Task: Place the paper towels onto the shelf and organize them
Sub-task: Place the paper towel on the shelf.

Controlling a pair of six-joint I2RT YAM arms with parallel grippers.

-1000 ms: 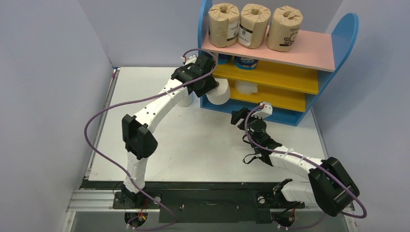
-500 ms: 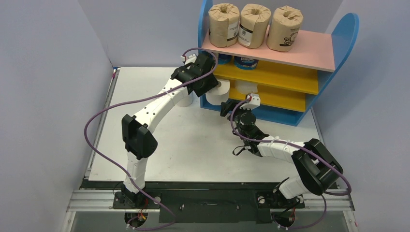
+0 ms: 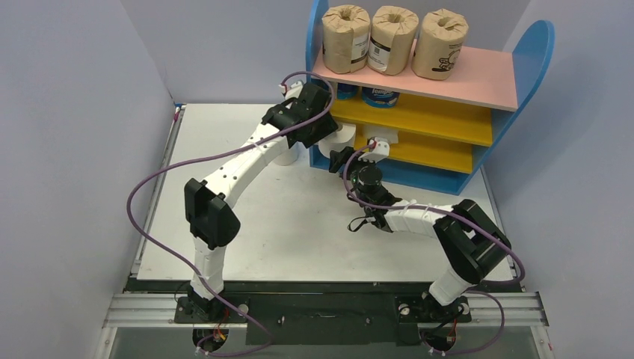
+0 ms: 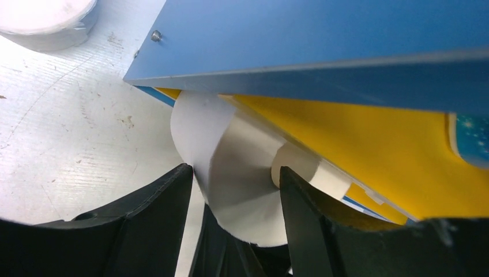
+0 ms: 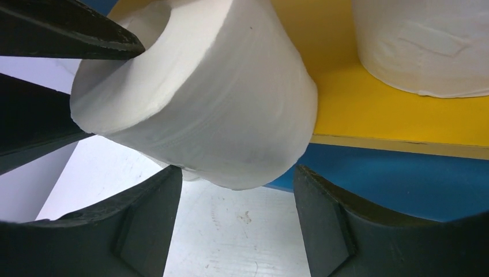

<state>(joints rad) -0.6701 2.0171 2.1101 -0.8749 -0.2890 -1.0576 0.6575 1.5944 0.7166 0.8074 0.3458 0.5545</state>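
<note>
The left gripper (image 4: 233,171) clasps a plain white roll (image 5: 196,98), tilted at the left end of the lowest yellow board (image 5: 392,115) of the shelf (image 3: 535,52). The right gripper's fingers touch the roll's lower edge, one on each side. The roll looks light and squashable, so squeeze its sides gently.

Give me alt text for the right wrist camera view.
A tilted white roll fills the centre at the front edge of the shelf's yellow board, black fingers of the left end effector against its left side. The right end effector's fingers touch the roll's lower edge on either side; a second roll stands on the board.
</note>
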